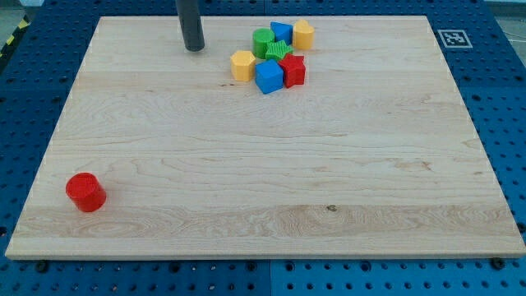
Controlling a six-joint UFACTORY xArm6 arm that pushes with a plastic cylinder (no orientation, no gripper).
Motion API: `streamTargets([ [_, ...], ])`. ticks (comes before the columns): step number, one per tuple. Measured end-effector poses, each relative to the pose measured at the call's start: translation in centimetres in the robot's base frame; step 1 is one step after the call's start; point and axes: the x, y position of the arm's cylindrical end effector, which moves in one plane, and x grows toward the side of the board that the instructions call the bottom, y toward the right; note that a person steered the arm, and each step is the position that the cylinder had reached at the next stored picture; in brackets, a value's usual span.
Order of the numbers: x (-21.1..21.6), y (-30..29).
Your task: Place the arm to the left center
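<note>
Overhead, the dark rod came down from the view's top edge, a smooth matte cylinder, and my tip (195, 48) rested on the wooden board (263, 230) near its top edge, a little left of the middle. The rod ended plain, with no jaws to spread or press together, and it held nothing and touched no block.

The board was pale wood with long horizontal grain and a small dark knot low down, right of centre. It lay on a blue pegboard surface (25, 99) dotted with regular holes, and a black-and-white square marker (451, 38) sat past the board's top right corner.

To the right of my tip, apart from it, a tight cluster of small blocks crowded together. A yellow block (242, 65), faceted like a hexagon, was nearest the tip. Beside it stood a blue cube (268, 77) and a red block (294, 71) with a notched, star-like outline. Behind them were a green cylinder (263, 42), a green ribbed block (279, 53), a blue block (282, 32) whose shape I could not make out, and another yellow block (303, 34) at the cluster's far right.

Well apart from all this, a red cylinder (85, 191) stood alone near the board's bottom left corner. The board's left centre lay below and left of my tip.
</note>
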Motion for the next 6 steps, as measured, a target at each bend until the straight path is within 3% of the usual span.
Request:
streamTargets([
  [6, 2.4, -1.0],
])
